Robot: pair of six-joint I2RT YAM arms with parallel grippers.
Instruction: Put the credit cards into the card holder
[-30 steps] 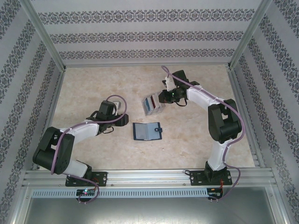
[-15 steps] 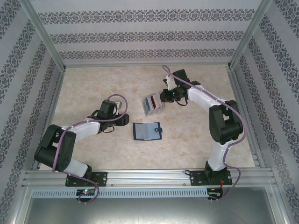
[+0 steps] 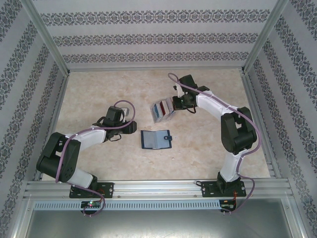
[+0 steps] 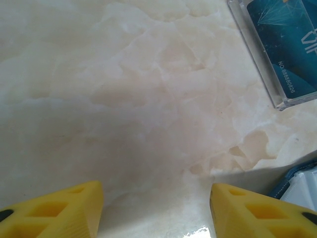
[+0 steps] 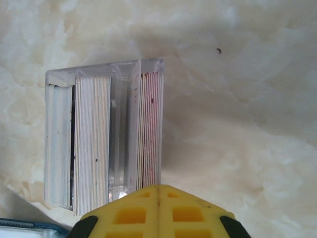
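The credit cards [image 5: 94, 144] stand on edge in a clear rack [image 5: 124, 69], in three packs: bluish-white at one side, white in the middle, red at the other. The right pincer [image 5: 158, 194] is clenched, its yellow fingers pressed flat together. The tips sit right at the rack's near rim by the red pack; whether a card edge is nipped btwn them I can't tell. The card holder [image 3: 155, 140] lies open on the counter [image 3: 99, 89], nearer the arm bases than the rack and apart from it. Its navy corner shows at lower left of the right wrist view.

The left pincer [image 4: 154, 192] is released, fingers wide w/ bare counter btwn them. The rack's corner w/ a blue card lies ahead to its right, and the card holder's edge is close by its right finger.

From above, the right arm [image 3: 218, 106] rises from its base, then bends in toward centre – wrist low at the rack's right side. The left arm [image 3: 84, 136] lies low and folded, forearm pointing at the card holder, pincer just short of its left edge.

Room: the far strip and far left of the counter are open. Patterned walls [image 3: 158, 39] close three sides – a metal rail [image 3: 158, 187] runs along the near edge.
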